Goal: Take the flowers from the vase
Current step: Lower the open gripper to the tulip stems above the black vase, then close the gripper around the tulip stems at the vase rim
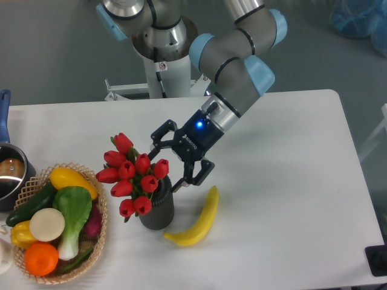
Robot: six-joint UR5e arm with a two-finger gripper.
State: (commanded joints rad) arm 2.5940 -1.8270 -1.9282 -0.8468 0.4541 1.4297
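Observation:
The flowers, a bunch of red tulip buds with green leaves, stand in the vase, a short dark ribbed cylinder left of the table's middle. My gripper hangs open just right of the buds, above the vase's right rim. One fingertip is near the top right bud, the other lower near the vase's rim. Nothing is between the fingers.
A yellow banana lies right of the vase. A woven basket of vegetables and fruit sits at the left front. A pot with a blue handle is at the left edge. The arm's base stands behind the table.

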